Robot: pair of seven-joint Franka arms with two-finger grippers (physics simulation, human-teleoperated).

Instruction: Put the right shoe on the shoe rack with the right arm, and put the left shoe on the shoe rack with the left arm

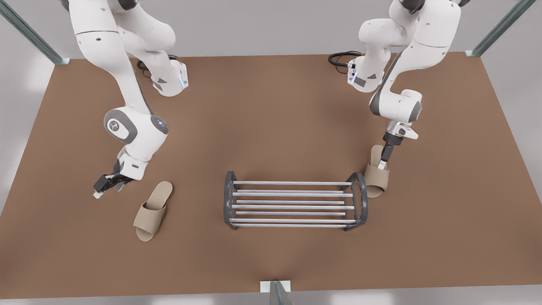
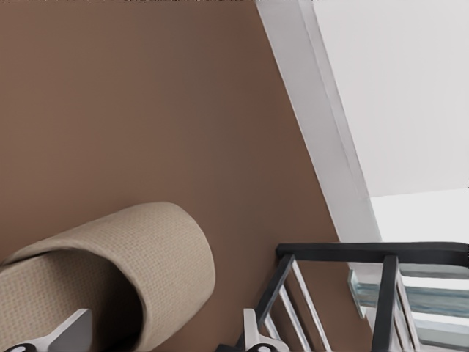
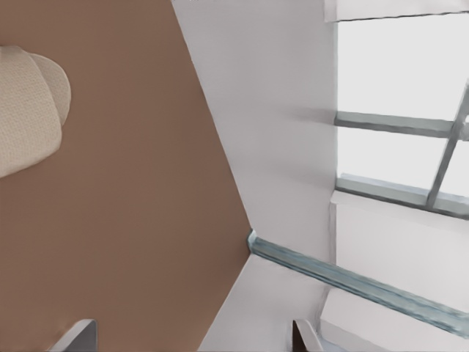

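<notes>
Beige woven slippers (image 1: 153, 212), silver-rodded grey rack (image 1: 294, 202), brown table (image 1: 271, 127).

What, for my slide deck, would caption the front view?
Left arm has open jaws at the left shoe beside the shoe rack; right arm hovers, jaws open, near the right shoe.

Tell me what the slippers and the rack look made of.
The lone slipper and the slipper by the rack: likely woven fabric, matte beige; a fine weave shows on the straps. The rack's rods: probably metal, silver with a soft sheen. Its end frames: dark grey, painted metal or plastic, cannot tell.
</notes>
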